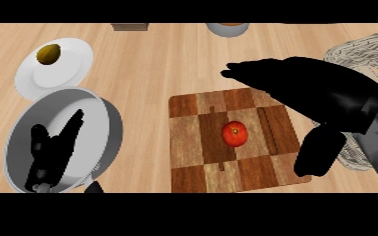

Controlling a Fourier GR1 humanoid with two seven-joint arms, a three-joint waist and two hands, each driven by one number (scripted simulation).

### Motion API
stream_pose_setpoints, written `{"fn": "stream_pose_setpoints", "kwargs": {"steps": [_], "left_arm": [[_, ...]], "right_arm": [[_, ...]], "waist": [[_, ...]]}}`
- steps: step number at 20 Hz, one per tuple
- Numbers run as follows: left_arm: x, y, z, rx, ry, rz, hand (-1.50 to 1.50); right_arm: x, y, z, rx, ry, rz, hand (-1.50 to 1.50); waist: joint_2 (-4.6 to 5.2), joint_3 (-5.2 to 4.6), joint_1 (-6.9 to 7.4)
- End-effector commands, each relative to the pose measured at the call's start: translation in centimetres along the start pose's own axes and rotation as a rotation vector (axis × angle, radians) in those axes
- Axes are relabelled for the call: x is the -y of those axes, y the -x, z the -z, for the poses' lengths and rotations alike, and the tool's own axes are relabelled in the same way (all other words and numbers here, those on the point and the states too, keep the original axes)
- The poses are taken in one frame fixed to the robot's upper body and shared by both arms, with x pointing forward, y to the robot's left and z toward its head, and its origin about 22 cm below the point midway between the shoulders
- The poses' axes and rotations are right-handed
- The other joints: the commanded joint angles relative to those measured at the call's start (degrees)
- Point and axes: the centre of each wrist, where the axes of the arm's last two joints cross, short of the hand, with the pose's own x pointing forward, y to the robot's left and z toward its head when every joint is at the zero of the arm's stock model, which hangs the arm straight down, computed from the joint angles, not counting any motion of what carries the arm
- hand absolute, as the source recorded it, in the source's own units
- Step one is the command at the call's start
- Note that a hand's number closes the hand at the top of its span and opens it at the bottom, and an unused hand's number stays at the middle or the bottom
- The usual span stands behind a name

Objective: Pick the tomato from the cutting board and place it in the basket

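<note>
One tomato: red, round, sitting alone near the middle of the cutting board, touched by nothing.
Cutting board: chequered wood, lying flat on the counter, right of centre and toward the near edge.
Right hand: hangs over the board's far right corner, fingers stretched out long toward the left and the thumb hanging down at the board's right edge; wide open, holding nothing, with the tomato lying below and between fingers and thumb but apart from both.
Basket: pale wire weave at the right edge, largely hidden behind the right hand and forearm; only its far rim and a near strip show.
Left hand: resting at the near left, fingers straight and pointing up, over a grey pan.
White plate: far left, just beyond the pan, with a brownish-green oval item on it that I cannot identify.
Step in hand: by my reading, the approach to the pick; nothing is grasped yet.
Next move: the right hand likely needs to come down and left until fingers and thumb flank the tomato, then close round it before lifting toward the basket on the right.
</note>
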Motion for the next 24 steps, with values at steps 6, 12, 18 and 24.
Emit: {"fn": "stream_pose_setpoints", "kwargs": {"steps": [6, 12, 18, 24], "left_arm": [[1.2, 2.8, -1.4, -0.105, 0.047, -0.024, 0.00], [1.0, 3.1, -0.2, -0.112, 0.017, -0.016, 0.00], [2.1, 3.0, -1.4, -0.113, 0.026, -0.032, 0.00], [2.2, 2.0, -0.5, -0.118, 0.033, -0.030, 0.00]], "right_arm": [[-6.3, 1.8, 3.2, -0.046, -0.034, -0.041, -1.50], [-7.2, 2.7, 4.7, -0.063, -0.030, -0.029, -1.50], [-9.7, 3.8, 5.2, -0.033, -0.043, -0.030, -1.50], [-11.6, 5.2, 5.9, -0.052, -0.020, -0.045, -1.50]], "waist": [[0.62, -0.79, 0.27], [0.61, -0.85, 0.10], [0.42, -0.82, 0.02], [0.48, -0.82, -0.14]]}}
